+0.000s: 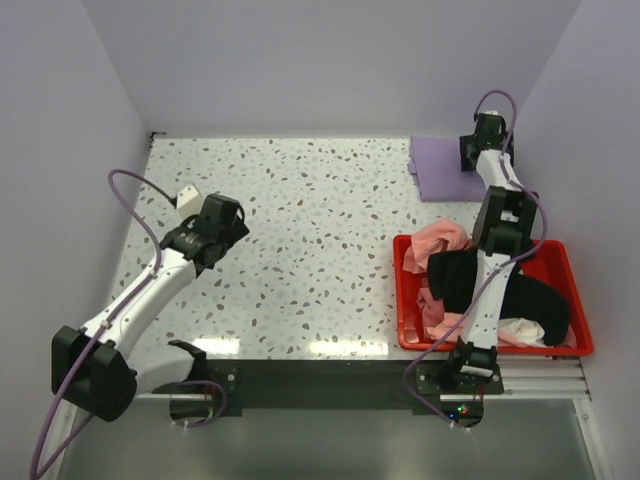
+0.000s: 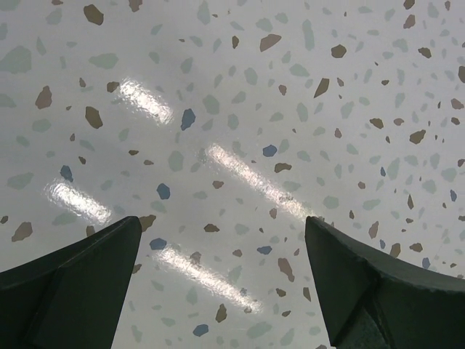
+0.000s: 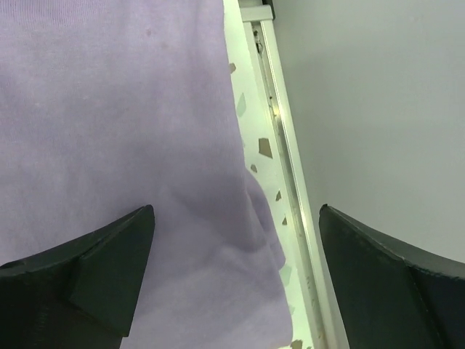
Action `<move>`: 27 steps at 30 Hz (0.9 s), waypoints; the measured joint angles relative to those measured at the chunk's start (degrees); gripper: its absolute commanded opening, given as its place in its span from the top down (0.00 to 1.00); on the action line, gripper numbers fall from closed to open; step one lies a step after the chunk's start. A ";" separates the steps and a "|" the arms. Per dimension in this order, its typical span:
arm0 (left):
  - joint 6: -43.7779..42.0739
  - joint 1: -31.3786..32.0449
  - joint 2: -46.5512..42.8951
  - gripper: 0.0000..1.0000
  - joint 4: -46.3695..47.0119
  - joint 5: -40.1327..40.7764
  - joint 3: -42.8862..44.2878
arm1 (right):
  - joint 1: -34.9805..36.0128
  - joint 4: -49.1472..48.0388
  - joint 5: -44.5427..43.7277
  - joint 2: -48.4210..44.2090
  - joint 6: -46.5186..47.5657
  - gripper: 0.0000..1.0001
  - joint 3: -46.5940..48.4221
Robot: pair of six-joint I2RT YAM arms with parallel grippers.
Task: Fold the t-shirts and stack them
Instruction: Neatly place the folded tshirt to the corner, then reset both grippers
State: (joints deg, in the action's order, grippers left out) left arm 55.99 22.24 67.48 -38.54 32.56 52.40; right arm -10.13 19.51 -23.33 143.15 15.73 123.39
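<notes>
Pale walls enclosed a speckled desk point(image 1: 320, 230), where the lavender t-shirt point(image 1: 445, 170) lay folded flat at the far right corner. The right claw point(image 3: 236, 211) hung over it, fingers spread, gripping nothing. Nearer, a salmon-pink t-shirt point(image 1: 440, 240), a black t-shirt point(image 1: 450, 275) and a white t-shirt point(image 1: 522, 330) lay heaped in a red bin point(image 1: 400, 300). The left claw point(image 2: 221, 222) gaped over bare desk.

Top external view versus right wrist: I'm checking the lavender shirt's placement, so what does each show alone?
Only top external: the red bin holding a pink shirt, black shirt and white shirt. Only right wrist: open fingers framing the edge of the lavender t-shirt beside the table rail. Both: that shirt lying flat on the table.
</notes>
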 measured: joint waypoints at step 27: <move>-0.04 0.00 -27.41 0.00 -4.59 -4.33 -10.45 | 14.95 -9.68 4.79 -44.65 -19.45 0.01 -44.48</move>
State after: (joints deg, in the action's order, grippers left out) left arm 55.94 22.24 40.07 -43.13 28.23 41.95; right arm 4.82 9.82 -18.55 98.50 -3.73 78.91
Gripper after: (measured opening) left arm 0.997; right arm 0.987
